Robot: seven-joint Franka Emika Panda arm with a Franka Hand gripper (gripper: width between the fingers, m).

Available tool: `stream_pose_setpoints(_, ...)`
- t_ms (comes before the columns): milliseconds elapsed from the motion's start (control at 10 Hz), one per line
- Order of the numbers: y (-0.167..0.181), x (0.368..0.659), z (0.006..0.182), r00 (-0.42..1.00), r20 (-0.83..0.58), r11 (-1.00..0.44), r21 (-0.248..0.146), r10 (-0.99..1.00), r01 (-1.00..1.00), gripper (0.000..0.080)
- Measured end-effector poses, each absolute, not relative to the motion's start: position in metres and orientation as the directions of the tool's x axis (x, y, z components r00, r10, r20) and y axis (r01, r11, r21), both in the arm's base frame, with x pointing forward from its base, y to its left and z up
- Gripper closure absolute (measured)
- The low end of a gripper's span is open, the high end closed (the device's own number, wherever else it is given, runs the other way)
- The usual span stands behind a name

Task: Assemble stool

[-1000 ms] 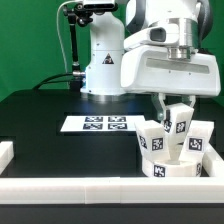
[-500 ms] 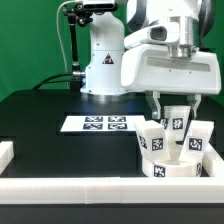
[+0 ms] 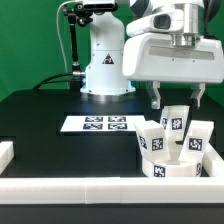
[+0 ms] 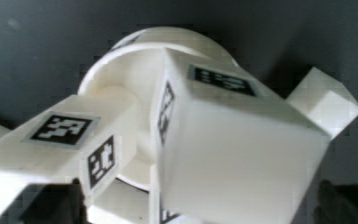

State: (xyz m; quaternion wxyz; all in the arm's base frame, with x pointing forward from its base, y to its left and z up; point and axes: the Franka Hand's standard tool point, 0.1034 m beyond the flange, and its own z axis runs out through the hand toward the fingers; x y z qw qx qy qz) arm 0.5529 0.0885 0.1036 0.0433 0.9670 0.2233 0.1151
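**Exterior view**

The white arm (image 3: 105,60) stands at the rear of the black counter (image 3: 40,120). Its wrist housing hangs over the exterior view's right side, with the fingers (image 3: 155,98) pointing straight down. The fingers are spread wide and hold nothing.

The stool (image 3: 168,150) sits on the counter directly below them, near the exterior view's right edge and just behind the front border rail (image 3: 90,190). Its thick round seat (image 3: 160,168) lies flat, and three short blocky legs (image 3: 196,140) rise from it, the outer two leaning outward. Whether the legs are fixed to the seat cannot be told. The seat and each leg carry black-and-white tags.

The central leg (image 3: 176,122) stands between the two fingers. The fingertips are about level with its top, and a gap shows on either side.

The marker board (image 3: 97,124) lies flat on the counter to the exterior view's left of the stool, well apart from it. A short rail section (image 3: 5,152) lies at the exterior view's left edge.

**Wrist view**

The camera looks down onto the stool. The central leg (image 4: 229,140) fills most of the frame, with tags on its side faces. A second leg (image 4: 60,135) shows two tags, and a third leg (image 4: 327,95) points away on the opposite side. The curved rim of the seat (image 4: 158,50) shows beyond them against the dark counter (image 4: 34,40).

The fingers (image 4: 43,205) appear as dark, blurred shapes at two corners of the frame, set far apart with the central leg between them. Contact cannot be judged from this view.
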Motion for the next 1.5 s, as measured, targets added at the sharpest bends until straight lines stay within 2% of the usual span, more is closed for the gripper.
stream_pose_setpoints(500, 0.087, 0.556, 0.11, 0.881, 0.187, -0.9, 0.128, 0.435, 0.417, 0.0151)
stream_pose_setpoints(700, 0.091, 0.55, 0.111, 0.903, 0.118, -0.91, 0.101, 0.413, 0.403, 0.0151)
stream_pose_setpoints(800, 0.091, 0.552, 0.112, 0.901, 0.123, -0.908, 0.104, 0.417, 0.406, 0.0151)
stream_pose_setpoints(1000, 0.093, 0.541, 0.108, 0.916, -0.018, -0.913, 0.078, 0.4, 0.401, 0.0151)
stream_pose_setpoints(1500, 0.104, 0.541, 0.099, 0.863, 0.002, -0.86, 0.086, 0.506, 0.504, 0.0151)
